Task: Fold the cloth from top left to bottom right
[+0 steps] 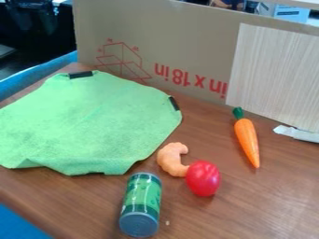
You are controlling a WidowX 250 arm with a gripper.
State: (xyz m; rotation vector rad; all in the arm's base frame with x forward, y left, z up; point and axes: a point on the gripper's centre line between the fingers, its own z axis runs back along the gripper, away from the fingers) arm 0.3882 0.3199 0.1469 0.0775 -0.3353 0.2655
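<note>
Cloth (93, 121) lies spread on the table (205, 219), left of the carrot (247, 140).

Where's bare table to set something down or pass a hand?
Bare brown wood lies right of the glossy red oval toy, below the orange carrot; between carrot and curved orange shrimp; and left of the green cylindrical can, below the green cloth. Crowded: around shrimp, red toy and can.

the pose of the robot's arm cannot be told from the camera view, nor can the bend or turn of its wrist.
</note>
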